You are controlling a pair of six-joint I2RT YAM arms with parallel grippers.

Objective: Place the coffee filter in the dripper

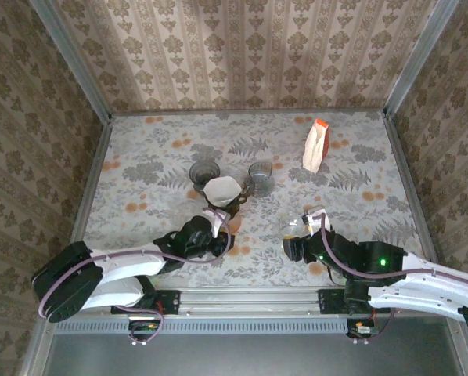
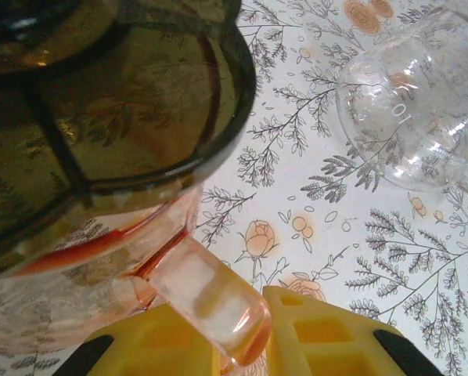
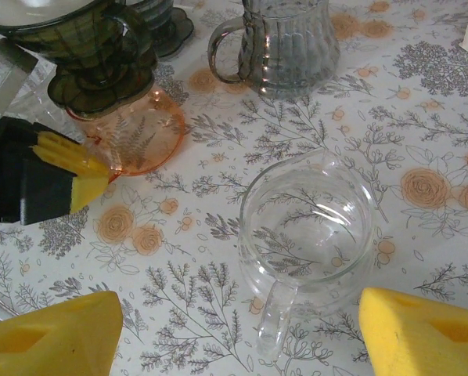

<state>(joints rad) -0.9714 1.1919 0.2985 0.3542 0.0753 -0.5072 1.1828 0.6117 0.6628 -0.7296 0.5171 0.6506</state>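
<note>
The white coffee filter (image 1: 222, 189) sits open inside a dark smoky dripper (image 3: 89, 47), a little left of the middle of the counter (image 1: 140, 157). The top view shows the whole filter from above. The right wrist view catches only a small white piece of it at the far left edge.

The dripper stands on a pink glass base (image 3: 136, 133). The left wrist view is very close and shows that this base has a thick pink handle, and that the handle lies pinched between the two yellow fingers (image 2: 320, 341) of the left claw (image 1: 218, 229), which is nearly closed on it. In the right wrist view the same grip appears from the side, at the near left rim of the base.

The right claw (image 3: 238, 321) is spread wide and holds nothing. A clear glass jug (image 3: 308, 223) stands just beyond it, with its handle pointing between the fingers and not touching them.

Far from the jug stands a ribbed glass mug (image 3: 289, 35), and a second dark dripper (image 1: 204, 174) stands to its left. A white and orange bag (image 1: 316, 146) stands far on the right side
</note>
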